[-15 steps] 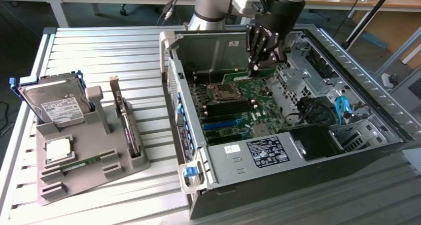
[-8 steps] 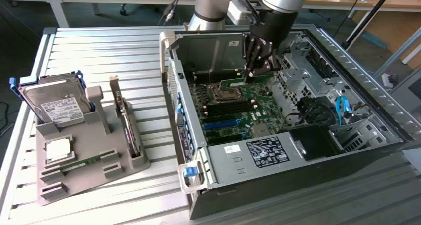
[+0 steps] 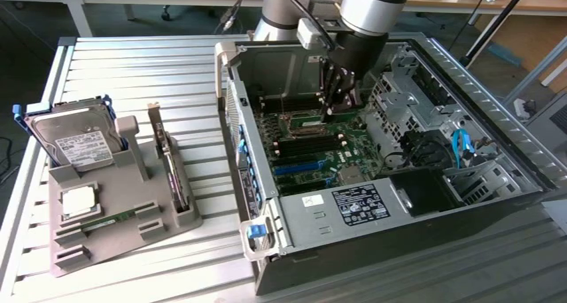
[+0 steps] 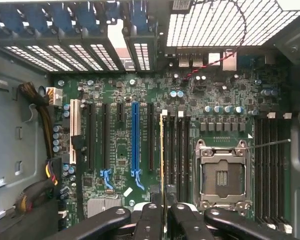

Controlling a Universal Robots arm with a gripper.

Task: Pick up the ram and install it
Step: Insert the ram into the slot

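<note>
My gripper [image 4: 164, 216] is shut on the ram [image 4: 163, 160], a thin green stick seen edge-on between the dark fingers [image 4: 149, 222]. The stick hangs just over the bank of black memory slots [image 4: 177, 150] beside the empty processor socket [image 4: 221, 175] on the green motherboard [image 4: 115, 165]. In the exterior view the gripper [image 3: 335, 111] reaches straight down into the open computer case [image 3: 496, 183], its tips just above the board. A second green ram stick [image 3: 111, 220] stands on edge in the grey fixture [image 3: 124, 240] at the exterior view's left.
The grey fixture also carries a hard drive [image 3: 80, 145], an upright dark expansion card [image 3: 168, 163] and a square silver processor chip [image 3: 78, 200]. Inside the case are a blue expansion slot [image 4: 135, 140], cable bundles [image 4: 40, 100] and drive cages [image 3: 425, 103]. The case stands on a slatted metal table [image 3: 133, 70].
</note>
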